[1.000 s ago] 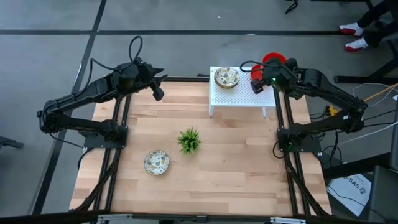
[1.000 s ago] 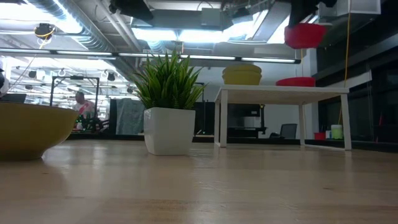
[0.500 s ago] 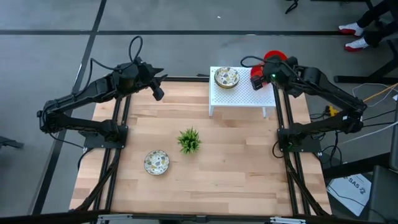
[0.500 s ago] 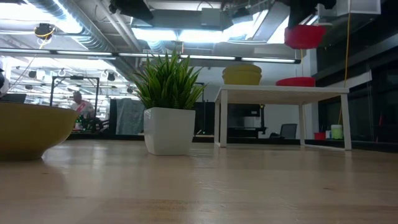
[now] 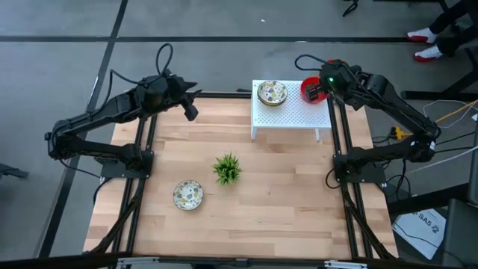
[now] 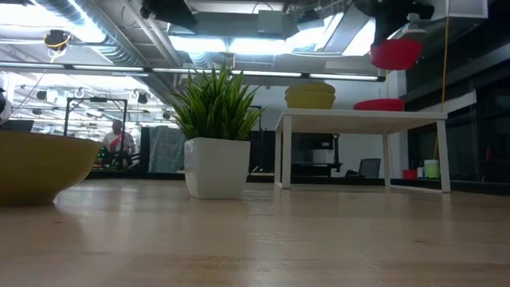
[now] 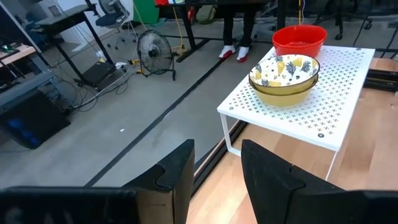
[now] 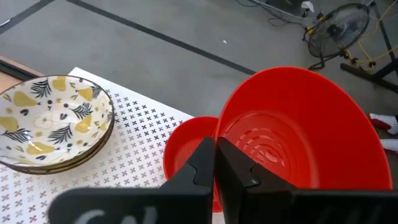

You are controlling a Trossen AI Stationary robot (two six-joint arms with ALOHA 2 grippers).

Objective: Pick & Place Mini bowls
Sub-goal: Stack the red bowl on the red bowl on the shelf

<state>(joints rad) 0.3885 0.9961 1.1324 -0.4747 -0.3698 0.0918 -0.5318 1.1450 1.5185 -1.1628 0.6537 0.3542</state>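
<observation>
The right gripper (image 8: 214,163) pinches the near rim of a glossy red bowl (image 8: 298,134), its two dark fingers closed on the wall of the bowl, one inside and one outside. It carries the bowl in the air above the far right corner of the white perforated rack (image 5: 293,112); from table height the held bowl (image 6: 396,53) hangs tilted, clear of the rack top. Directly below it, on the rack, sits another red bowl (image 8: 186,149), partly hidden behind the gripper in the wrist picture and seen as a low red shape (image 6: 379,104) on the rack surface from the low camera.

Just beside that, toward the rack's left part, stand patterned cream bowls (image 8: 55,121) with yellow and dark leaf marks, nested one in another; from above they read as one round patterned bowl (image 5: 272,93).

Out on the wooden table (image 5: 284,194), a small green plant in a white pot (image 5: 227,168) stands near the middle, and a single patterned bowl (image 5: 187,194) lies near it toward the front left, well apart from the rack.

The left gripper (image 7: 214,168) waits raised over the table's far left corner, its fingers a narrow gap apart and holding nothing, looking across toward the rack.

A person's legs and red-and-white shoes (image 5: 427,41) show on the floor beyond the table's far right.
</observation>
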